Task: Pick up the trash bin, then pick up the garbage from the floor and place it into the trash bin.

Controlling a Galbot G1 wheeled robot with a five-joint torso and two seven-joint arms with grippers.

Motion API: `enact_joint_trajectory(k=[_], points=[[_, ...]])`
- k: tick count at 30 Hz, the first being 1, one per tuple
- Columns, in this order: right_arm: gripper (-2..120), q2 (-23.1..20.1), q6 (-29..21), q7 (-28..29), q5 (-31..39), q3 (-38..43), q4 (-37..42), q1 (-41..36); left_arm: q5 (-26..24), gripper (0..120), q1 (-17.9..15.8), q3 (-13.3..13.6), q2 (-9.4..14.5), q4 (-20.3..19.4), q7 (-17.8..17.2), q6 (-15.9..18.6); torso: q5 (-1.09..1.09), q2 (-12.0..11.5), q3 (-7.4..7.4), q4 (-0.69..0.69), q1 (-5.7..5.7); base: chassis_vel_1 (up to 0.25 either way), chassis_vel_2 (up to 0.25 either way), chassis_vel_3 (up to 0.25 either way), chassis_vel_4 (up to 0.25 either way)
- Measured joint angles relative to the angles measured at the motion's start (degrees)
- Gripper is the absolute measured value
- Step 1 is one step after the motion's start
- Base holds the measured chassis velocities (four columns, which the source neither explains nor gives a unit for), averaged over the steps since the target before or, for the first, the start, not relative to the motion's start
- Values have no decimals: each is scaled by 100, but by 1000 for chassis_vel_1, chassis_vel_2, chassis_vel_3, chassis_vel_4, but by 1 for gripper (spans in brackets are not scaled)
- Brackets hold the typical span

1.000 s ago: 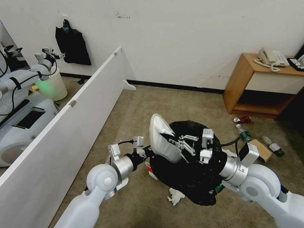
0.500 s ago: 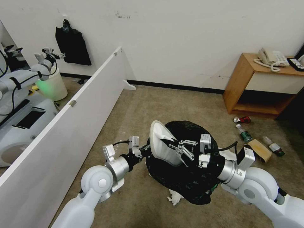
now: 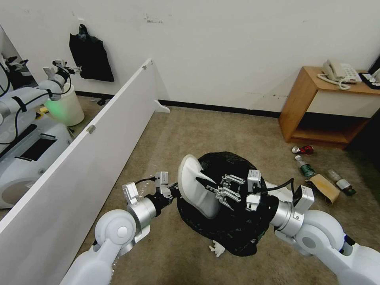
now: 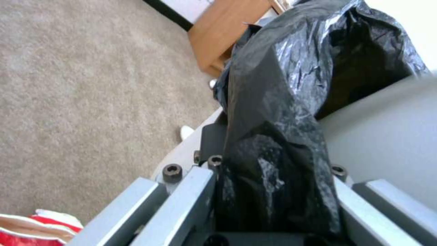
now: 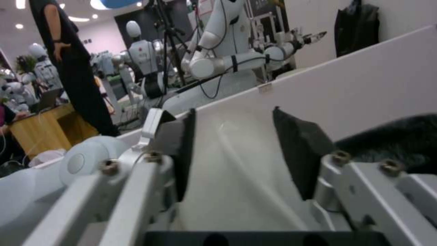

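The trash bin (image 3: 233, 221), white and lined with a crinkly black bag (image 4: 273, 102), hangs low over the carpet. My left gripper (image 3: 177, 190) is shut on its bagged rim (image 4: 273, 191). My right gripper (image 3: 206, 185) is opening around a white slipper (image 3: 194, 186), tilted at the bin's left side; the slipper's sole (image 5: 237, 177) runs between the pads. More garbage lies on the floor: a tissue wad (image 3: 217, 248) under the bin, a red-white carton (image 4: 27, 229), a red can (image 3: 303, 149), a green-labelled bottle (image 3: 304, 167) and a brown paper bag (image 3: 325, 188).
A long white partition (image 3: 79, 158) runs along my left. A wooden side table (image 3: 312, 111) with a beige telephone (image 3: 338, 73) stands at the right wall. A black bag (image 3: 90, 55) hangs on the wall. Another robot and a green-glowing bucket (image 3: 65, 107) stand behind the partition.
Both arms have drawn back toward me and to the left, carrying the bin and the slipper. The slipper sits lower. The bin now covers the carton in the head view.
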Motion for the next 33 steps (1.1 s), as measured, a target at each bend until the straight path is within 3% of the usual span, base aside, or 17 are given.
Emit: enact_joint_trajectory(k=[9,12,26,33], points=[[79,27,-4,0,-39,-61,-50,21,0,4,16,-28,-28,-15,2,-9,0,0,0,0,0,0,0,0,0],[95,47,-4,-23,-73,-69,-69,6,0,4,61,-78,-29,-32,16,-17,0,0,0,0,0,0,0,0,0],[98,81,44,-89,-123,-23,-119,-33,-85,4,328,-361,93,-302,-40,-15,0,0,0,0,0,0,0,0,0],[98,107,72,57,7,280,-1,63,-51,4,563,-567,195,-553,-679,88,1,0,0,0,0,0,0,0,0]])
